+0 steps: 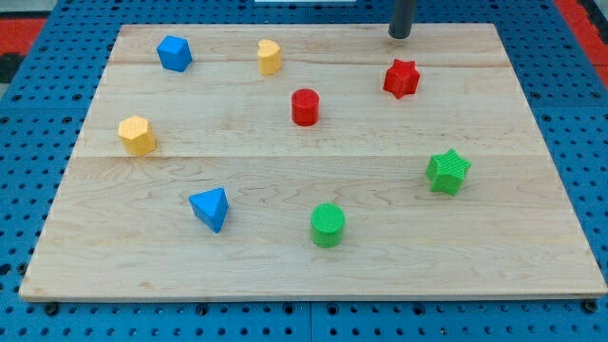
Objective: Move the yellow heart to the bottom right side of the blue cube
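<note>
- Camera view shows you my tip point(400, 35) at the far edge of the wooden board point(285, 266), touching nothing, holding nothing.
- Yellow heart point(269, 57) sits far, just right of the blue cube point(174, 53).
- Red star point(401, 79) lies nearest my tip.

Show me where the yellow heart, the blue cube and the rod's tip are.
yellow heart point(270, 57), camera view, on its top face.
blue cube point(174, 52), camera view, middle of its visible faces.
my tip point(400, 35), camera view, the rod's very end, at the view's top, above the red star point(401, 79).
</note>
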`<state>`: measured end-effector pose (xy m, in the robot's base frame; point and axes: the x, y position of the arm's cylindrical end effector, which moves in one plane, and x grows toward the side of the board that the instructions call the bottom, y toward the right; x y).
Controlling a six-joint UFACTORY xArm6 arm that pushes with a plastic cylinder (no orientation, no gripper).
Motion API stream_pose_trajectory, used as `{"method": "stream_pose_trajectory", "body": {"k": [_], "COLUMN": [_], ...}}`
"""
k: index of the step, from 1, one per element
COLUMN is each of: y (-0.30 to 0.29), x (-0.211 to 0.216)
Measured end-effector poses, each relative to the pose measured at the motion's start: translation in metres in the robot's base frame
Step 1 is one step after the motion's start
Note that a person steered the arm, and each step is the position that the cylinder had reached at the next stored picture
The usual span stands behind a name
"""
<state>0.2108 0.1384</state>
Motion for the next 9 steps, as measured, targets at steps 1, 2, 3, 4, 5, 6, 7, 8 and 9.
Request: {"method": "stream_pose_trajectory", "body": {"k": [1,2,3,4,5,6,7,8,9], "y": [0.000,0.000,0.000,-0.012,-0.016,-0.028,-0.063,-0.101,-0.139], "x": [0.000,0.001,0.001,0.002,0.003,0.014,0.061,0.069,0.030]}}
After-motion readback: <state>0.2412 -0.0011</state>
